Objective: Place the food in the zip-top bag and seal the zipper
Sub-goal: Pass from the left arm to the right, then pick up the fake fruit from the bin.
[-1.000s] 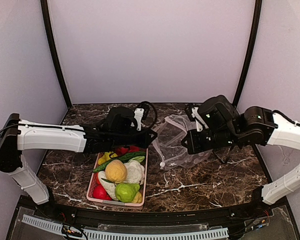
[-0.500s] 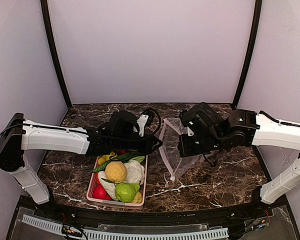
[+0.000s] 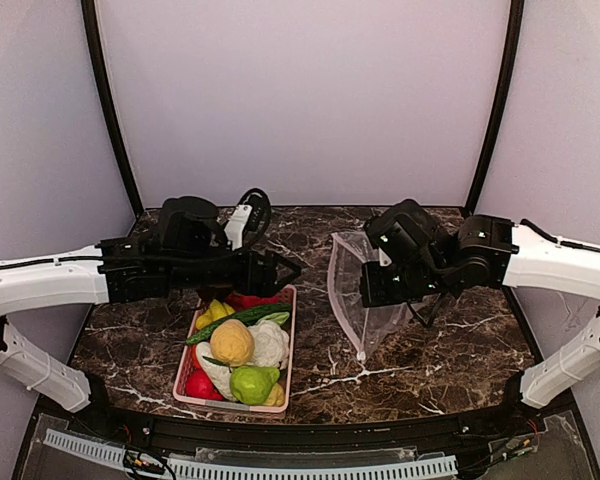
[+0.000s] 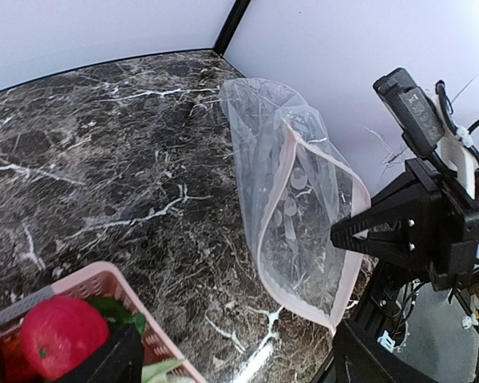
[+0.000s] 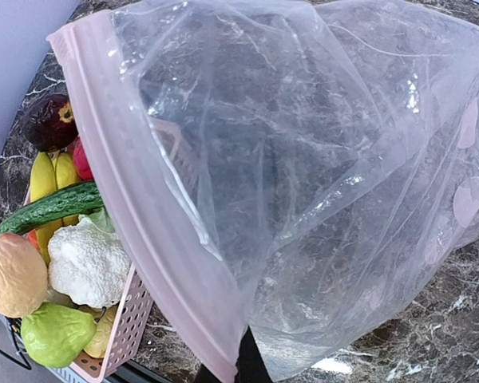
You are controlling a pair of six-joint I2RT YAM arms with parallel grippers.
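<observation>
One zip-top bag (image 3: pixel 352 300) pinched by right pincer (image 4: pixel 341 235), mouth facing basket (image 3: pixel 293 345), zipper (image 5: pixel 144 199) running far-to-near; left pincer (image 3: pixel 292 267) open.

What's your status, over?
Left jaws open, empty, by basket's far end. Right jaws shut on zip-top bag rim, mouth held open toward basket. Food in basket, none bagged. Nothing in the way.

the basket (image 3: pixel 292 350) sits on the tabletop (image 3: pixel 430 350), left of centre, near the front edge. in it: banana (image 3: pixel 212 313) at far left, cucumber (image 3: pixel 238 318) across the far half, yellow-orange ball (image 3: pixel 231 341) left of the cauliflower (image 3: pixel 270 343), red fruit (image 3: pixel 200 384) at near left. the zip-top bag (image 3: pixel 348 285) stands just right of the basket, mouth toward it, right gripper (image 4: pixel 341 235) on its right edge.
</observation>
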